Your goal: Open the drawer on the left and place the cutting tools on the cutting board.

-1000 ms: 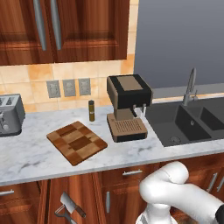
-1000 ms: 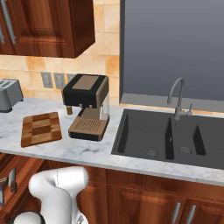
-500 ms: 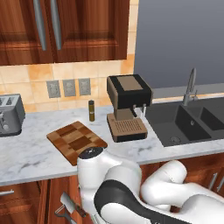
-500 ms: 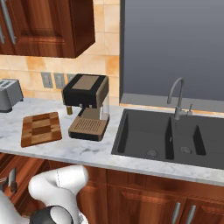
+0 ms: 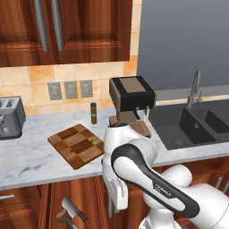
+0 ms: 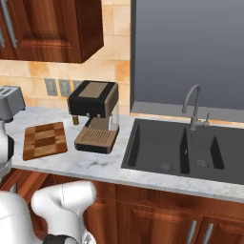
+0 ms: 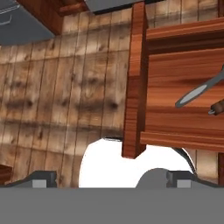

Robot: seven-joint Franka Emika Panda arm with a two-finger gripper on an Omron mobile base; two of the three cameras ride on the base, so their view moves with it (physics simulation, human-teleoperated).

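The drawer (image 7: 133, 87) stands pulled out below the counter, and the hand view looks down on its front board and wooden inside. In it lie the cutting tools: a slim grey tool (image 7: 197, 92) and a dark handle (image 7: 217, 106) at the frame's edge. The left base view shows the cleaver (image 5: 71, 209) and a smaller tool (image 5: 62, 219) in the drawer. My gripper (image 5: 112, 210) hangs fingers-down just right of the cleaver, open, with nothing between its fingertips (image 7: 43, 177). The cutting board (image 5: 78, 145) lies bare on the marble counter, also seen from the right (image 6: 44, 139).
A coffee machine (image 5: 132, 96) stands right of the board, with a small dark bottle (image 5: 93, 112) behind it and a toaster (image 5: 9, 117) at the far left. The sink (image 6: 186, 150) with its tap lies to the right. My own arm crosses in front of the counter edge.
The arm has swung up from low at the bottom right into the middle of the left base view. Its gripper stays open. Counter items have not moved.
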